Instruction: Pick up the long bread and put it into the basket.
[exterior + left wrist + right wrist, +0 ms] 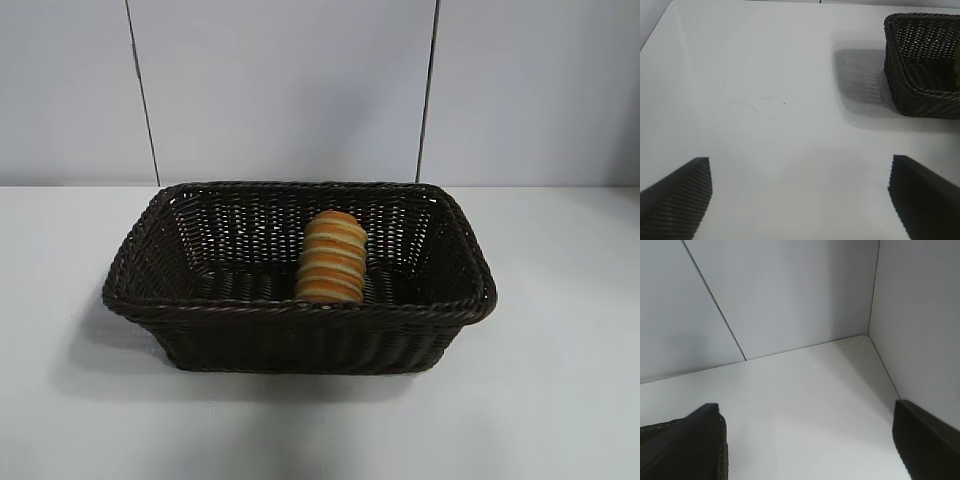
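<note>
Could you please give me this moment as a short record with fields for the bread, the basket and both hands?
bread: long bread lies inside the basket, right of its middle in the exterior view
basket: dark wicker basket stands on the white table
left hand: left hand open, empty, over bare table beside the basket
right hand: right hand open, empty, facing the wall corner
task state: bread is in the basket
</note>
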Robot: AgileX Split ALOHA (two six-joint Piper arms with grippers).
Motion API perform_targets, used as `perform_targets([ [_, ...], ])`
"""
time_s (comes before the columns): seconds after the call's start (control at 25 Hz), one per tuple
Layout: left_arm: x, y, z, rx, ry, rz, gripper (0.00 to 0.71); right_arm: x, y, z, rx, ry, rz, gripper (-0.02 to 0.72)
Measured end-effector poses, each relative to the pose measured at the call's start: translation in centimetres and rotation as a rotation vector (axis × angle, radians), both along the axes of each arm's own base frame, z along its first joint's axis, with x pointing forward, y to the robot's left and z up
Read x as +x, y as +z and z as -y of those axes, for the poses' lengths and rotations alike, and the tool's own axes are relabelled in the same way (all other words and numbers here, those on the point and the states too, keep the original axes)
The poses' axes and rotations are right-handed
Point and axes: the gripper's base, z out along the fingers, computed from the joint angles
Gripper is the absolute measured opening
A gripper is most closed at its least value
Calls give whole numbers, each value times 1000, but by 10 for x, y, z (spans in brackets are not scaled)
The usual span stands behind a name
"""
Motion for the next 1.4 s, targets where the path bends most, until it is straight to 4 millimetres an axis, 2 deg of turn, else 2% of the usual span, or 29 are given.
perform_targets([
  [0.2, 0, 0, 0, 0, 0, 0, 695, -31, -41, -3, -7, 50, 36, 663],
  [0.48, 0, 0, 0, 0, 0, 0, 695, -59, -98, -6, -4, 54, 62, 663],
  [0.6, 0, 0, 0, 0, 0, 0, 695, -65, -122, -7, -3, 54, 65, 663],
  [0.68, 0, 0, 0, 0, 0, 0, 695, -62, -137, -7, 0, 53, 42, 663],
  [0.92, 0, 0, 0, 0, 0, 0, 695, -31, -186, -4, 31, 56, -156, 663],
  [1.04, 0, 0, 0, 0, 0, 0, 695, -21, -204, -4, 49, 70, -216, 663],
  [1.4, 0, 0, 0, 0, 0, 0, 695, -12, -214, -6, 73, 97, -211, 663],
])
